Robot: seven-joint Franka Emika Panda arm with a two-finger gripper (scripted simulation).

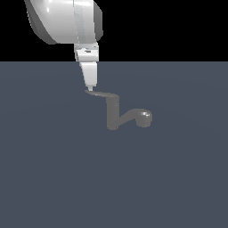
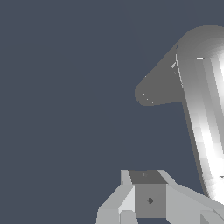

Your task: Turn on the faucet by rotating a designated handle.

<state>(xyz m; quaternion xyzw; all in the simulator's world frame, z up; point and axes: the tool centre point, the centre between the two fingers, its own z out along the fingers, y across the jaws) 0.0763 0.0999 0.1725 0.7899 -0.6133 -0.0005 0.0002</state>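
The arm fills the upper left of the exterior view, its gripper (image 1: 90,87) tapering down to a tip that meets the far end of the handle (image 1: 99,94); the fingers read as one narrow wedge there, so whether the jaws are parted or closed I cannot tell, and nothing appears clamped between them; the wrist view shows only the gripper's body low in the frame, not the tips.

The faucet (image 1: 113,115) stands a little above the middle of the exterior view on the flat grey-blue floor (image 1: 53,178), post upright, spout curving toward the exterior view's right to a round head (image 1: 144,118).

The handle's long axis lies nearly level; it runs from the post top toward the exterior view's left, its free end pointing left under the fingertip; in the wrist view its tapered end (image 2: 157,89) sits right of centre.

The risk, as I judge it: contact is at the very tip, so a sideways push could slip off the end; pressing downward instead would jam rather than rotate.
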